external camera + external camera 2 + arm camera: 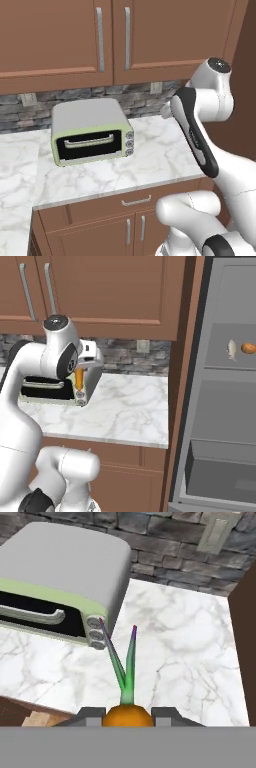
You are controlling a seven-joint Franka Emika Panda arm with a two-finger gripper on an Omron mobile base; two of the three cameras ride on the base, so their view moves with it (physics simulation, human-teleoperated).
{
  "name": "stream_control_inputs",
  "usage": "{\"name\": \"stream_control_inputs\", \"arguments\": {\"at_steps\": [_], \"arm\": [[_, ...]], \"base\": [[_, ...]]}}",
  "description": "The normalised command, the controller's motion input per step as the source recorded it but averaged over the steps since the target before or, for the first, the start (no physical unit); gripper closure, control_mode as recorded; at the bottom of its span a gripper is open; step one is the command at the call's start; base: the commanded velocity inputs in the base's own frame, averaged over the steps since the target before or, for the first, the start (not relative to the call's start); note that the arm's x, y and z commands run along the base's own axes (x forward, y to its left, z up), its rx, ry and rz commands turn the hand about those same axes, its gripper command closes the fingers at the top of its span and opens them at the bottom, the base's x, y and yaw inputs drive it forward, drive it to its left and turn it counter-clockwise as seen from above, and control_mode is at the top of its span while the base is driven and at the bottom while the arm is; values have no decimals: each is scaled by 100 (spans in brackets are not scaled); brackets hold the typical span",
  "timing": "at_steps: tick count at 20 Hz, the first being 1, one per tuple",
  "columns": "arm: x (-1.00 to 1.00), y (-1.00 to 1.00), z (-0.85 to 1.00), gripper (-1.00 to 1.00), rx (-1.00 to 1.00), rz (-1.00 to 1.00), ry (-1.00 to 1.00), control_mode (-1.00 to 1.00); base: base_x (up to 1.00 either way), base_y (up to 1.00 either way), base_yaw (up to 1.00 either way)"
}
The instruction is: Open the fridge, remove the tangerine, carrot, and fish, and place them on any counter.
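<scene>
Overhead, carrot (127, 714) in gripper (127, 715), unlabelled.

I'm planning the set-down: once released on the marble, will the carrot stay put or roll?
The carrot hangs pointing down from the gripper, so it would probably topple. Round and tapered, it may roll in a curve on the smooth flat counter. It looks stiff.

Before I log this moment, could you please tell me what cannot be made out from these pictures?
- Left base view: the gripper is hidden behind the white arm's own links.
- Hand view: the thin orange carrot is cut off by the bottom; its tip is unseen.
- Right base view: the tall grey fridge is cropped by the right edge; its door is unseen.
</scene>
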Motion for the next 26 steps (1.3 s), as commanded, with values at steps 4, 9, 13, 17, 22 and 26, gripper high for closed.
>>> {"name": "stream_control_inputs", "arguments": {"at_steps": [4,9,13,17,22,26], "arm": [[46,0,-70,100,-7,28,20,-100],[52,11,-76,100,-11,18,23,-100],[60,2,-85,100,-14,9,15,-100],[34,-1,-56,100,-2,4,3,-100],[24,0,-65,100,-2,1,0,-100],[13,0,-70,100,-4,0,0,-100]], "base": [[0,0,0],[0,0,0],[0,0,0],[0,0,0],[0,0,0],[0,0,0]]}}
